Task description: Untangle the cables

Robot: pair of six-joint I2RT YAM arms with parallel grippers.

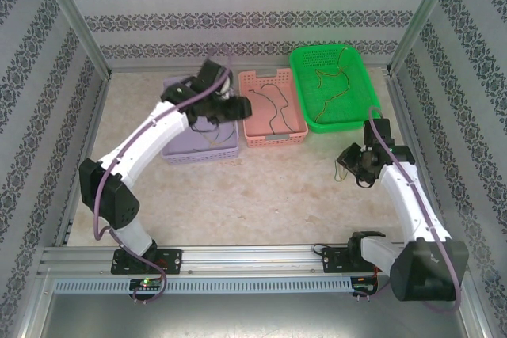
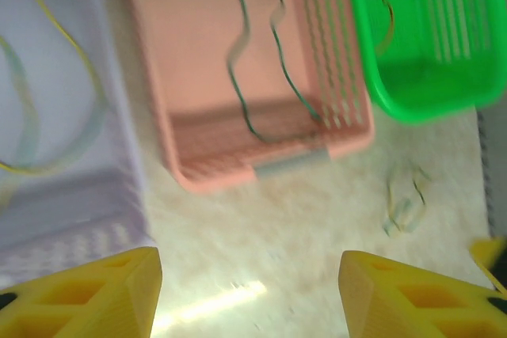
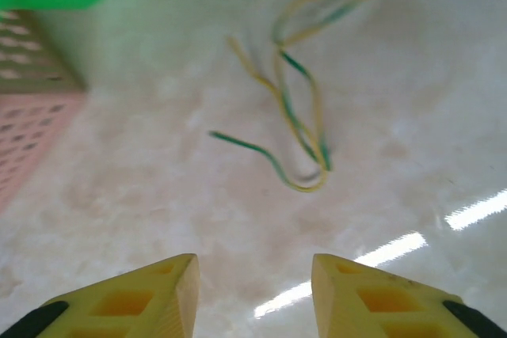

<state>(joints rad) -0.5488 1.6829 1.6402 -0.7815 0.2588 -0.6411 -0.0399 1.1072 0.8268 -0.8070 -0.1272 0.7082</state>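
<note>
- Hovering the left gripper (image 1: 215, 85) above the lilac basket (image 1: 198, 148), holding its fingers (image 2: 79, 298) wide apart with nothing between them.
- Finding one yellow cable (image 2: 99, 96) lying loose in that basket, touching a green one.
- Noting two dark green cables (image 2: 230, 61) snaking side by side across the pink basket (image 2: 182, 53) just beside it.
- Spotting an orange cable (image 2: 386, 5) curling in the green basket (image 2: 444, 77) further right.
- Seeing the yellow-green tangle (image 3: 317, 160) resting on the bare surface (image 3: 142, 187), near the green basket's front corner.
- Hanging the right gripper (image 3: 253, 290) low, just short of that tangle, with its fingers (image 3: 380, 298) moderately apart and empty.
- Judging these wires to be light, thin and limp, probably sliding easily on the smooth surface and dragging their neighbours along when pulled.
- Favouring a pinch at the free green end (image 3: 238, 142) poking out leftward, not at the crossed middle.
- Expecting a need for a gentle, steady pull, possibly pinning the remaining strands with the other fingers.
</note>
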